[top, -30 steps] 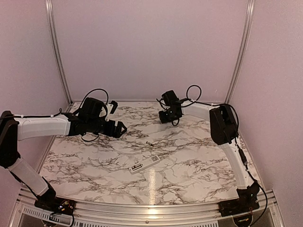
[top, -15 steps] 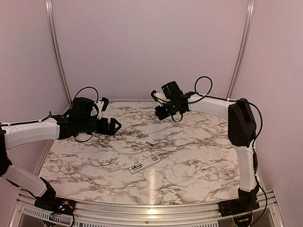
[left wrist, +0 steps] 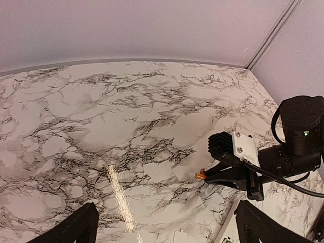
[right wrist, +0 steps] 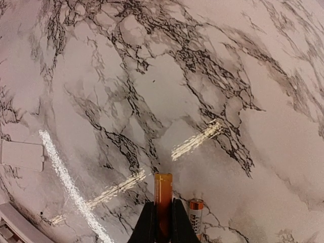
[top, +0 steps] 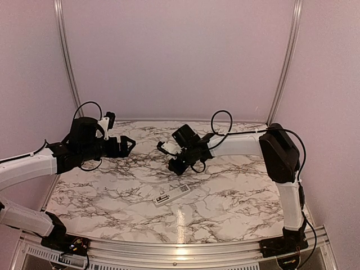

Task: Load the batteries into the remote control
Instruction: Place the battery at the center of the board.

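My right gripper [right wrist: 163, 205] is shut on a reddish-orange battery [right wrist: 163, 190], which sticks out past the fingertips just above the marble table. A second battery [right wrist: 195, 215] lies on the table right beside it. In the top view my right gripper [top: 170, 167] is at mid-table, just behind the white remote control [top: 171, 195], which lies bay side up. The left wrist view shows the right gripper's held battery [left wrist: 200, 176]. My left gripper [top: 128, 143] is open and empty, hovering at the left; its fingers [left wrist: 81, 225] frame the left wrist view.
A small white battery cover [right wrist: 20, 154] lies flat on the table left of my right gripper and also shows in the left wrist view [left wrist: 179, 236]. The remote's edge [right wrist: 10, 223] shows at the lower left. Pale walls close in the table's back and sides.
My right arm has swung from the back of the table forward and left, down to the batteries, and is now closed on one. My left gripper has drawn back to the left.
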Available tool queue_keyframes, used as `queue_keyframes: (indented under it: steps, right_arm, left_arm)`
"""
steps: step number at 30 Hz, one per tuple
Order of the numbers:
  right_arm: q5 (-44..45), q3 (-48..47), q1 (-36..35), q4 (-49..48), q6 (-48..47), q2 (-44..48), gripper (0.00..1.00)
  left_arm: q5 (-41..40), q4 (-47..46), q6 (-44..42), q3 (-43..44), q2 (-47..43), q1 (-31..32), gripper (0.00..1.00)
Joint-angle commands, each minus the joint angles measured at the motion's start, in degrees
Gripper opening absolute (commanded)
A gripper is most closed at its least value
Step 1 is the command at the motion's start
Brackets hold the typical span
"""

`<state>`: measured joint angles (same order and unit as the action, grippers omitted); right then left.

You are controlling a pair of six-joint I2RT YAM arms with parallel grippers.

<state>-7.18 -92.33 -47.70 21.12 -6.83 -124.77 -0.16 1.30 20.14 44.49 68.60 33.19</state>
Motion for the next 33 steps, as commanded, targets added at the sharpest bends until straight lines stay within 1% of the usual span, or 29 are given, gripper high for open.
queue_keyframes:
  steps: [1, 6, 7, 11, 15, 18, 23, 27, 29, 33]
  right_arm:
    - [-0.62, 1.30, -0.94, -2.61, -1.65, -0.33, 0.08]
    - [-1.43, 1.67, -1.00, -3.30, -1.35, -1.65, 0.09]
    - [-1.82, 1.78, -1.06, -3.33, -1.30, -1.70, 0.11]
    - [-2.92, 2.74, -1.31, -4.10, -1.04, -1.09, 0.24]
    - [-3.21, 2.68, -1.40, -3.95, -0.88, -1.46, 0.25]
    - [-3.40, 2.62, -1.43, -3.71, -0.61, -1.03, 0.27]
    - [-4.33, 2.62, -1.43, -4.18, -0.87, 0.36, 0.36]
    - [-4.66, 2.19, -1.42, -3.46, -0.79, 1.15, 0.39]
    - [-4.10, 2.82, -1.34, -3.95, -0.24, 2.97, 0.44]
    - [-1.43, 5.86, -0.37, -6.13, 0.94, 9.37, 0.62]
  left_arm:
    - [2.08, 1.72, -0.49, -1.26, 0.68, -0.41, 0.99]
    - [2.26, 1.19, -0.81, -1.97, 0.38, -0.41, 0.99]
    - [2.34, 1.29, -0.94, -1.83, 0.42, -0.41, 0.99]
    - [2.01, 1.96, -1.31, -1.38, 1.10, -0.41, 0.99]
    - [1.00, 3.24, -1.45, -0.52, 1.87, -0.41, 0.99]
    - [1.83, 3.40, -1.53, -0.28, 1.89, -0.41, 0.99]
    - [1.74, 4.78, -2.00, -0.37, 1.93, -0.41, 0.99]
    - [2.35, 5.92, -2.29, -0.48, 2.32, -0.41, 0.99]
    - [3.62, 7.09, -2.28, -0.52, 2.81, -0.37, 0.99]
    - [7.37, 8.83, -2.81, -1.74, 1.99, 0.78, 0.99]
